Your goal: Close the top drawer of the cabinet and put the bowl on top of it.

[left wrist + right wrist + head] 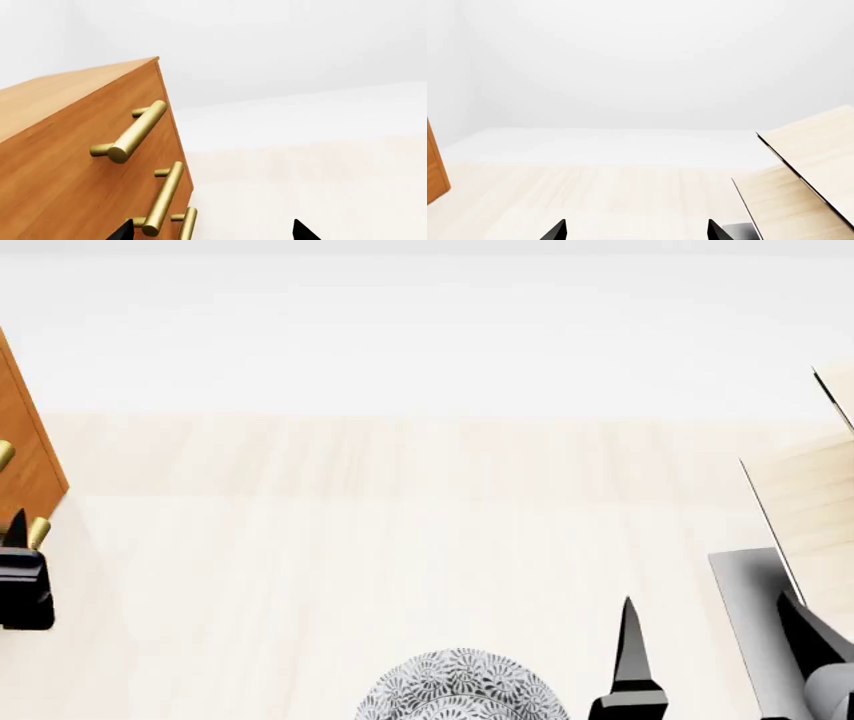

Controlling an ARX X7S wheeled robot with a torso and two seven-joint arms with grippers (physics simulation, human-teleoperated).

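The orange-brown cabinet (60, 165) fills one side of the left wrist view, with three brass bar handles on its front. The uppermost handle (133, 132) marks the top drawer (100, 120); I cannot tell whether that drawer is shut. My left gripper (213, 234) is open, close in front of the lower handles and holding nothing. In the head view the cabinet (27, 440) is at the far left, with the left gripper (16, 540) beside it. The patterned grey-blue bowl (461, 692) sits on the floor at the bottom edge. My right gripper (714, 650) stands open and empty just right of the bowl.
A pale light-wood shelf structure (814, 500) rises at the right, with a grey flat surface (747, 620) at its foot. The right wrist view shows the same shelf (807, 170) and a sliver of the cabinet (435, 170). Pale wood floor (400, 520) spreads between the cabinet and the shelf.
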